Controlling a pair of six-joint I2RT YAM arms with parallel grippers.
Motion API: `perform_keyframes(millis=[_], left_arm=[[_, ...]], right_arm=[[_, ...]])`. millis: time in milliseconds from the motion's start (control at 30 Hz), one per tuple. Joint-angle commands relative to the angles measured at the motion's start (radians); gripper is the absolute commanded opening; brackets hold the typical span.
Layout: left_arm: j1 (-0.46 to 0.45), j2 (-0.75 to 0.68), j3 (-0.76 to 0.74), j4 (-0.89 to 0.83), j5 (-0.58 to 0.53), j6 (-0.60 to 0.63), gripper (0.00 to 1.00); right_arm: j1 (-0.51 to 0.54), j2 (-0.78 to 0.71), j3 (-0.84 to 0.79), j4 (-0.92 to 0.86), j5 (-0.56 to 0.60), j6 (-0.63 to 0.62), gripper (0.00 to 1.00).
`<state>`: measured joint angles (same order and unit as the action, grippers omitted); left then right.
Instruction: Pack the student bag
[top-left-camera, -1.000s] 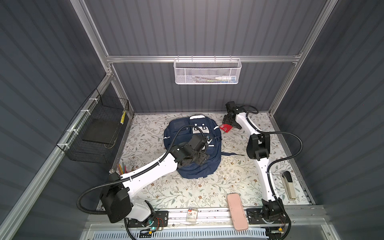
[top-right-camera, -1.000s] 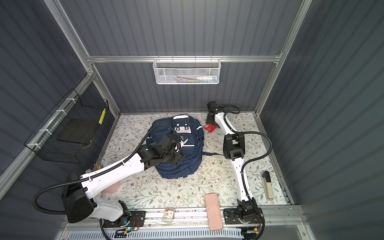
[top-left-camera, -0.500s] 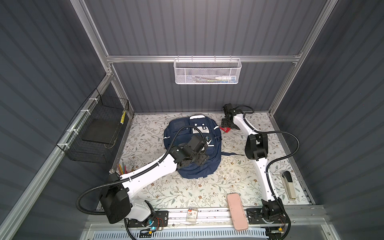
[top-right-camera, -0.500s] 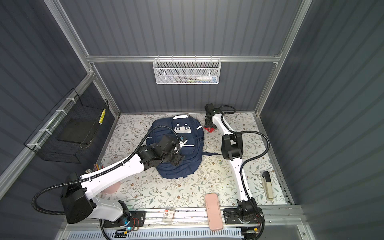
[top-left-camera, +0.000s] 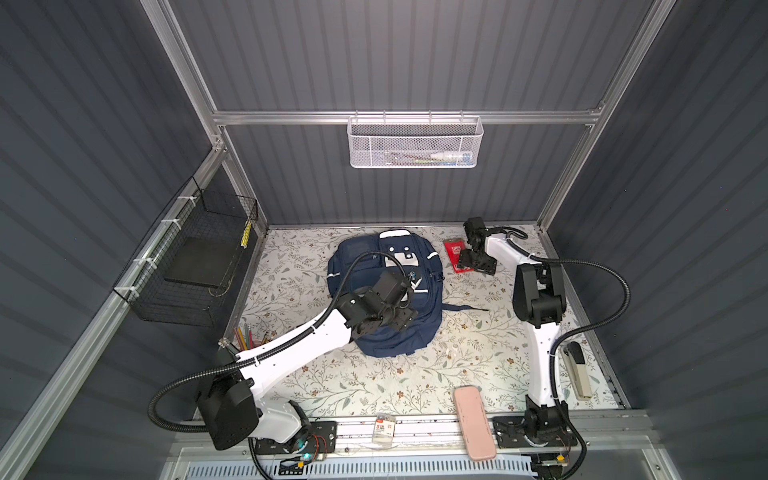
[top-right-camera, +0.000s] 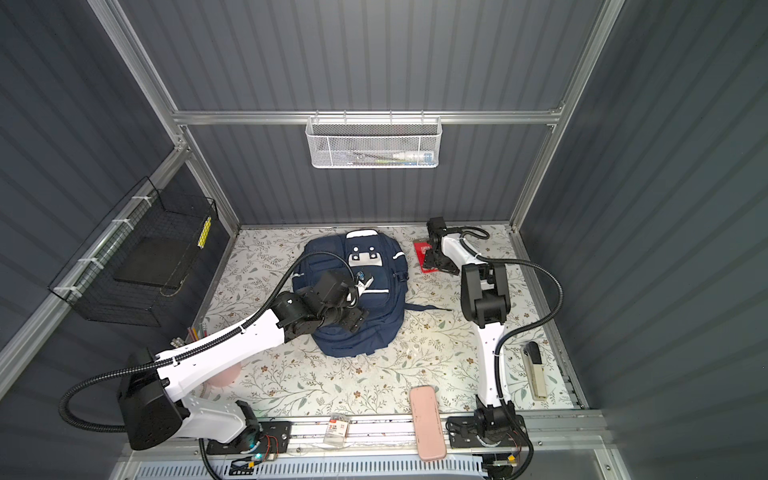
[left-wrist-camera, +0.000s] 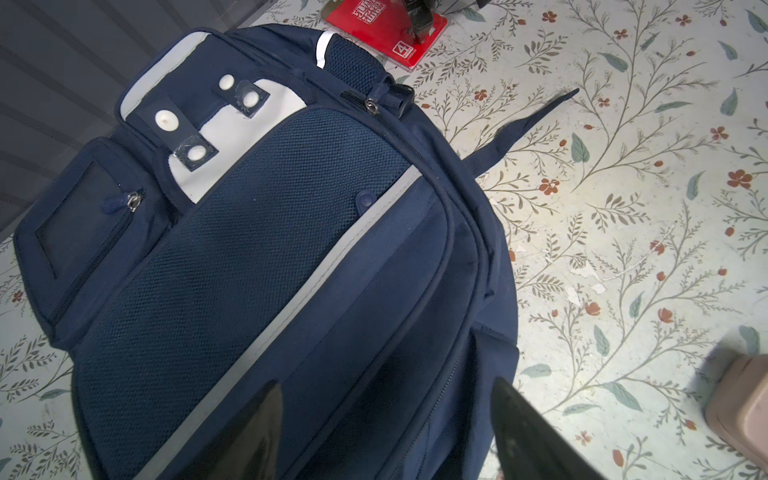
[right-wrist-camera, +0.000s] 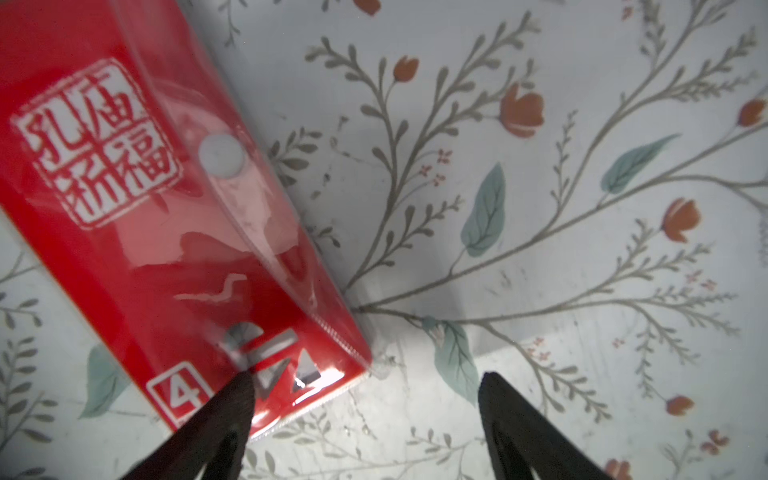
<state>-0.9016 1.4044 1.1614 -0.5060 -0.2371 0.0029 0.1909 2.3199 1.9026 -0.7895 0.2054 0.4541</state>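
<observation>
One student bag (top-left-camera: 390, 345) lies flat on the table (top-left-camera: 374, 386), near the middle of the back edge. The left arm (top-left-camera: 291, 349) hides part of its front. The left claw (left-wrist-camera: 386, 384) hangs over it, spread wide, gripping nothing. One red packet (top-left-camera: 454, 254) lies by the back edge, right of the bag. The right claw (right-wrist-camera: 365, 378) stands open at its corner, one tip over the packet, nothing held. One pink case (top-left-camera: 473, 422) overhangs the front edge. One stapler (top-left-camera: 577, 370) lies along the right edge. There are two wall baskets: a black basket (top-left-camera: 187, 270) and a white basket (top-left-camera: 415, 141), whose contents are hard to make out.
</observation>
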Motion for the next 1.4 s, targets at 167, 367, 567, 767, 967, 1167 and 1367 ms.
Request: perform_keyframes(millis=[167,367,567,767,967,1167,1367], left_arm=[[0.005,-0.059,-0.014,0.011,0.023,-0.021,0.79],[0.005,-0.076,-0.018,0.016,0.038,-0.032,0.80],[0.004,-0.077,-0.031,0.029,0.045,-0.042,0.80],[0.005,-0.087,-0.039,0.033,0.040,-0.049,0.80],[0.004,-0.100,-0.049,0.038,0.034,-0.048,0.81],[0.004,-0.087,-0.037,0.033,0.042,-0.046,0.81],[0.004,-0.091,-0.043,0.007,-0.018,-0.026,0.82]], right_arm=[[0.009,-0.166,-0.153,0.141,-0.137,-0.174,0.89],[0.005,-0.061,0.004,0.082,-0.179,-0.342,0.99],[0.004,0.159,0.328,-0.136,-0.214,-0.459,0.99],[0.013,0.199,0.397,-0.149,-0.171,-0.478,0.99],[0.021,0.264,0.466,-0.238,-0.157,-0.534,0.99],[0.030,0.279,0.504,-0.299,-0.172,-0.524,0.97],[0.017,0.318,0.543,-0.330,-0.197,-0.524,0.98]])
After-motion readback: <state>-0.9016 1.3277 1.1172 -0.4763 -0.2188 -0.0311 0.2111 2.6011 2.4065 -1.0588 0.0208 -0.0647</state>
